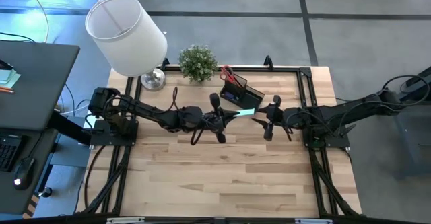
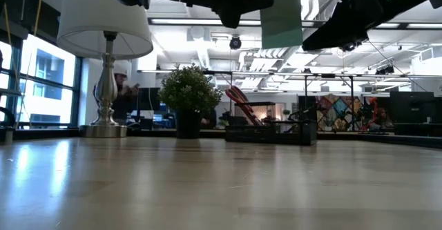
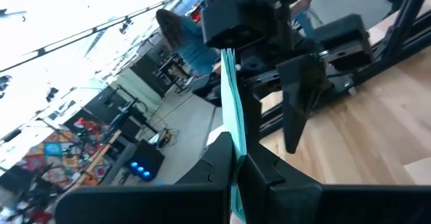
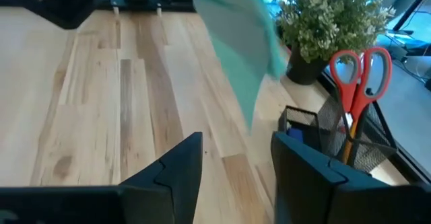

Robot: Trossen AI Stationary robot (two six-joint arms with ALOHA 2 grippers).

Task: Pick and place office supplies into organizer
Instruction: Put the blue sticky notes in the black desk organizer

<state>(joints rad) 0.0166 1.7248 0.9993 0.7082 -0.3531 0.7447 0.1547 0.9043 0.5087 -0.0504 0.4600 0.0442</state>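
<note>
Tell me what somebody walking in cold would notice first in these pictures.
Probably the mint-green sticky-note pad held in the air over the middle of the table, pinched in the left claw, with the right claw open right beside it. Next, the big white lamp and small potted plant along the back edge, and the black organizer next to the plant with red-handled scissors standing in it.
</note>
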